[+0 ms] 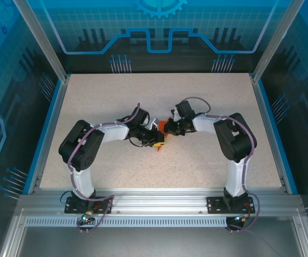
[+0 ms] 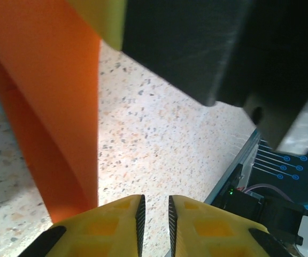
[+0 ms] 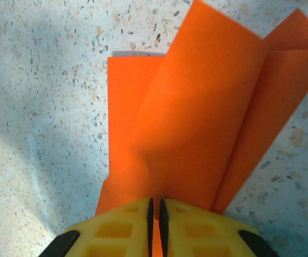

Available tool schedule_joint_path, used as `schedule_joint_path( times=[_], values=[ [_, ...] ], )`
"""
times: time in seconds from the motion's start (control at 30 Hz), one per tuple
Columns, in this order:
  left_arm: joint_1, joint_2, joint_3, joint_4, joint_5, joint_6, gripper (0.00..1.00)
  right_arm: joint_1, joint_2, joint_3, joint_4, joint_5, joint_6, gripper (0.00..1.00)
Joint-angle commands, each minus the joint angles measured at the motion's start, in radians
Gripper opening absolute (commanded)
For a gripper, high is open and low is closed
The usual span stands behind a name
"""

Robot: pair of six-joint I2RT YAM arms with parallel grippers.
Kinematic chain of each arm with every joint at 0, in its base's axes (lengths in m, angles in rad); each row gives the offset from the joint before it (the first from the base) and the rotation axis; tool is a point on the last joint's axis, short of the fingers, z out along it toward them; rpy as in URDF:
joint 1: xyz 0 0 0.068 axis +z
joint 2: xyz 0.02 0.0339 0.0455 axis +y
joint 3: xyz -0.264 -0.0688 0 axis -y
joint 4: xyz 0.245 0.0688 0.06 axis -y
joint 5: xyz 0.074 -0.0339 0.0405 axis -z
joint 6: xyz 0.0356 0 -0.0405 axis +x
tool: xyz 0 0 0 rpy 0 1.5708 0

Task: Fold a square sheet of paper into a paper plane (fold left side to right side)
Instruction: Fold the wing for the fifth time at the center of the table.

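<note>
Near the middle of the counter (image 1: 207, 101), the orange sheet of paper (image 3: 197, 123) lies partly folded. One flap is lifted off the layer that lies flat on the surface, and the two arms meet over it from the left and the right. The right gripper (image 3: 155, 209) has its jaws slightly open around the edge of the raised flap, with the paper between the yellow fingers not yet pinched. The left gripper (image 2: 155, 206) sits just beside the paper, its jaws nearly together with a slim gap through which bare counter shows, gripping nothing.
</note>
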Motion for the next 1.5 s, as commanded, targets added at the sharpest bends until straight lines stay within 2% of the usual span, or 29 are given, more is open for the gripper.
schedule_joint_path(
  times=[0.0, 0.73, 0.9, 1.07, 1.3, 1.47],
  values=[
    [0.003, 0.031, 0.01, -0.031, -0.01, -0.028, 0.21, -0.009, 0.017, -0.026, -0.094, 0.03, -0.004, 0.15],
    [0.002, 0.105, -0.001, -0.082, -0.055, -0.072, 0.15, -0.006, 0.008, -0.014, -0.096, 0.025, -0.023, 0.14],
    [0.003, 0.126, 0.0, -0.096, -0.059, -0.081, 0.11, -0.01, -0.032, -0.023, -0.01, -0.021, -0.042, 0.14],
    [0.004, 0.142, 0.008, -0.121, -0.071, -0.084, 0.0, -0.011, -0.116, -0.038, 0.038, -0.024, -0.067, 0.14],
    [0.002, 0.146, 0.011, -0.128, -0.075, -0.086, 0.0, -0.001, -0.211, -0.108, 0.037, -0.027, -0.076, 0.12],
    [0.004, 0.146, 0.011, -0.128, -0.076, -0.086, 0.0, 0.031, -0.207, -0.13, 0.044, -0.051, -0.082, 0.1]
  ],
)
